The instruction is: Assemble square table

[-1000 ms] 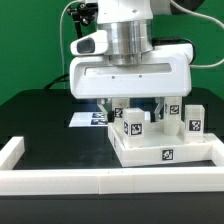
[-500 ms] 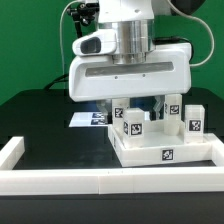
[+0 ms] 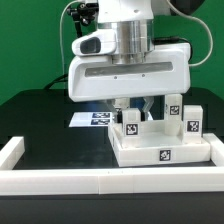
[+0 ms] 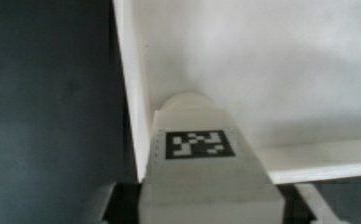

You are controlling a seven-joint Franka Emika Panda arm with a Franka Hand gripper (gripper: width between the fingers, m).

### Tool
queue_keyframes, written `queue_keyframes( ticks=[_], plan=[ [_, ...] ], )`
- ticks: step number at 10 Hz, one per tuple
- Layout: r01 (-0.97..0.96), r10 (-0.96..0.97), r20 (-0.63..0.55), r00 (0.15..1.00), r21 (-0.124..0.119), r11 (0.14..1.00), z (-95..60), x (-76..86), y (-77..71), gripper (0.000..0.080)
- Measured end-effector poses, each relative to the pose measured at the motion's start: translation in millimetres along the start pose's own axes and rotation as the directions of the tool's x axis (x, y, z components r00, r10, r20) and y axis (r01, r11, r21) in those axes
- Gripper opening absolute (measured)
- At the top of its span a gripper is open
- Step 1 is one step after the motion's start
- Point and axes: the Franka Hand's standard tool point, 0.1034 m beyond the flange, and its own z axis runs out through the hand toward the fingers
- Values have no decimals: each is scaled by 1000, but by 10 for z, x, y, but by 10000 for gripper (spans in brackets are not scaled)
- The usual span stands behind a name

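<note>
The square table top (image 3: 150, 152) is a white tray-like slab with a tag on its front side, lying at the exterior view's right. Four white tagged leg posts show on it: two at the left (image 3: 131, 122), two further right (image 3: 172, 108) (image 3: 193, 122). My gripper (image 3: 133, 110) hangs straight over the front-left leg post, its fingers down on both sides of it. In the wrist view the tagged leg post (image 4: 198, 143) fills the space between my dark fingers (image 4: 120, 203), over the slab (image 4: 283, 90). The gripper (image 4: 203, 205) is shut on this leg post.
The marker board (image 3: 92, 118) lies flat on the black table behind the slab, at the exterior view's left. A long low white wall (image 3: 60, 180) borders the front and left of the work area.
The gripper has closed on the front-left leg post. The slab and the other leg posts have shifted slightly left.
</note>
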Motion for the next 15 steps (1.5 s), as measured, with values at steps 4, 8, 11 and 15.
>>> queue_keyframes(
  ticks=[4, 8, 11, 15],
  plan=[
    [-394, 394, -19, 919, 3, 919, 1, 17, -15, 289],
    [-664, 661, -70, 748, -35, 747, -56, 33, 74, 298],
    [-765, 760, -90, 643, -34, 643, -55, 3, 201, 304],
    [-765, 760, -91, 643, -34, 643, -55, 2, 209, 524]
  ],
)
